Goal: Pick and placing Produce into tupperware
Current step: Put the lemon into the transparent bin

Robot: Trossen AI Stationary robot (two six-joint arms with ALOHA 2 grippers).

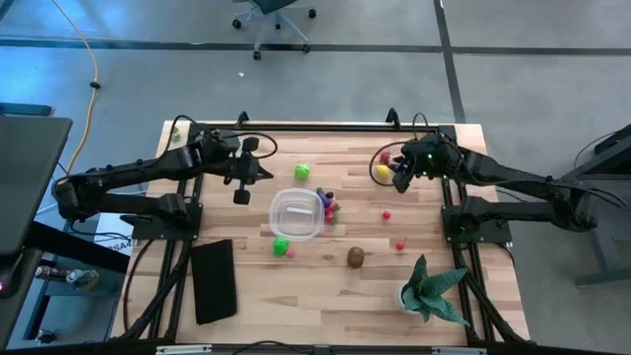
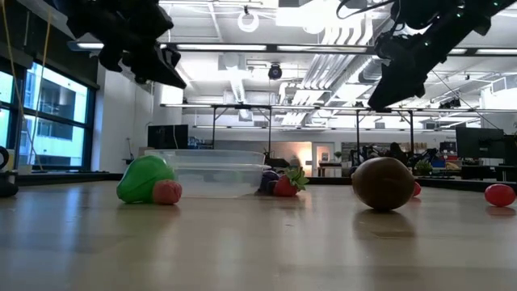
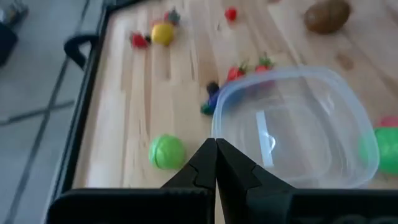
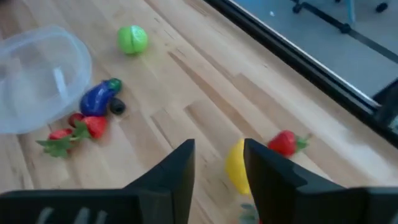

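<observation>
R hand (image 4: 217,163), fingers apart & empty, hovers right over yellow lemon (image 4: 236,167) at desk's far-right, well apart from empty clear tub (image 1: 296,214) mid-desk; L hand (image 3: 216,163) clenched, near tub.

This looks like a robotics lab set in a large open industrial-style office. The low view shows exposed ceiling ducts (image 2: 242,77), strip lights and tall windows (image 2: 48,121) on the left, with what seem to be desks and monitors (image 2: 477,145) far off at the right. From above, a wooden worktop (image 1: 325,291) in a black frame stands on grey concrete, with a wheeled office chair (image 1: 271,20) beyond its far edge and a yellow cable (image 1: 91,69) trailing across the floor.
</observation>
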